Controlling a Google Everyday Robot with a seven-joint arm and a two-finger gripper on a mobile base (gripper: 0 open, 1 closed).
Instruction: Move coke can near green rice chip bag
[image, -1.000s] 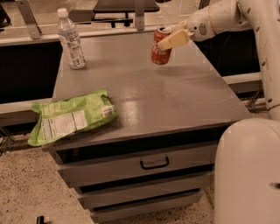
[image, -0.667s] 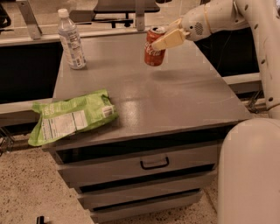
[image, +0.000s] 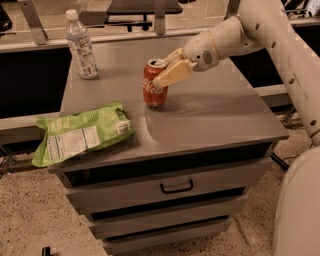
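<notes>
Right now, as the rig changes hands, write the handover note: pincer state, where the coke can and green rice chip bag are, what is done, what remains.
Pincer: shut on the coke can, upright over the middle of the cabinet top; whether it touches is unclear.
Green rice chip bag: flat at the front-left edge, overhanging it, a gap from the can.
Done: can grasped.
Left: carry it closer to the bag, set it down, release.
</notes>
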